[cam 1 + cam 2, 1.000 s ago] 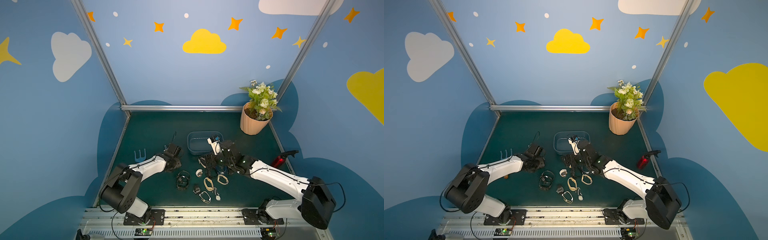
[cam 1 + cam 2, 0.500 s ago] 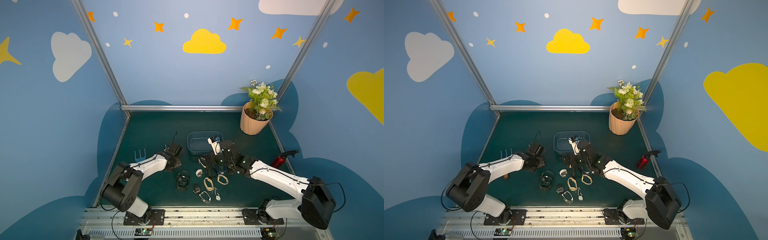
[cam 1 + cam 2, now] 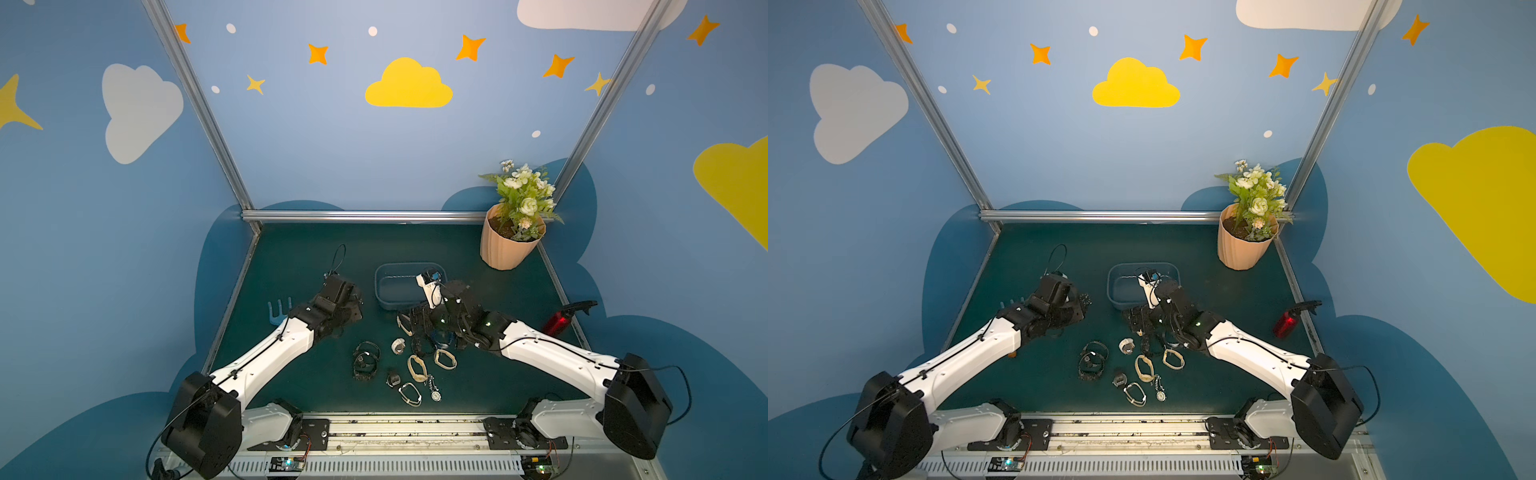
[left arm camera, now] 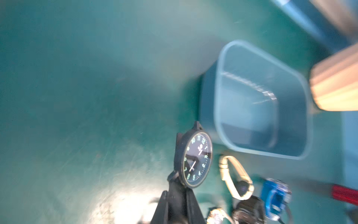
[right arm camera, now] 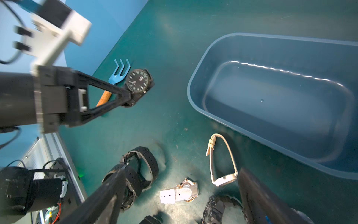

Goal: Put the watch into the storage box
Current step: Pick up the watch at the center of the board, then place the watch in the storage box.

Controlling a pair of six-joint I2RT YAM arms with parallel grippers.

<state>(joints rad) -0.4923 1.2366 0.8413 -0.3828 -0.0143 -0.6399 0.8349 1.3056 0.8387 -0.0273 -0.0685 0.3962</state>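
A black watch (image 4: 196,159) with a round dark dial hangs above the green mat, pinched by its strap. My left gripper (image 4: 179,194) is shut on it, left of the storage box. The right wrist view shows the same watch (image 5: 138,80) at the left gripper's (image 5: 128,96) tips. The storage box (image 3: 384,299), a shallow blue-grey tub, stands mid-table with nothing showing inside it (image 5: 193,97). My right gripper (image 5: 180,174) is open just above the pile of watches, in front of the box (image 3: 1117,291). Both top views show the left gripper (image 3: 353,307) beside the box.
Several other watches (image 3: 415,365) lie on the mat in front of the box, among them a white-strapped one (image 5: 184,192) and a cream one (image 5: 222,164). A peach flower pot (image 3: 507,249) stands at the back right, a red spray bottle (image 3: 559,322) at the right edge, a blue hand rake (image 3: 277,311) on the left.
The left jaws have closed on the black watch's strap and the left arm has shifted slightly. The right arm has stayed where it was, open.
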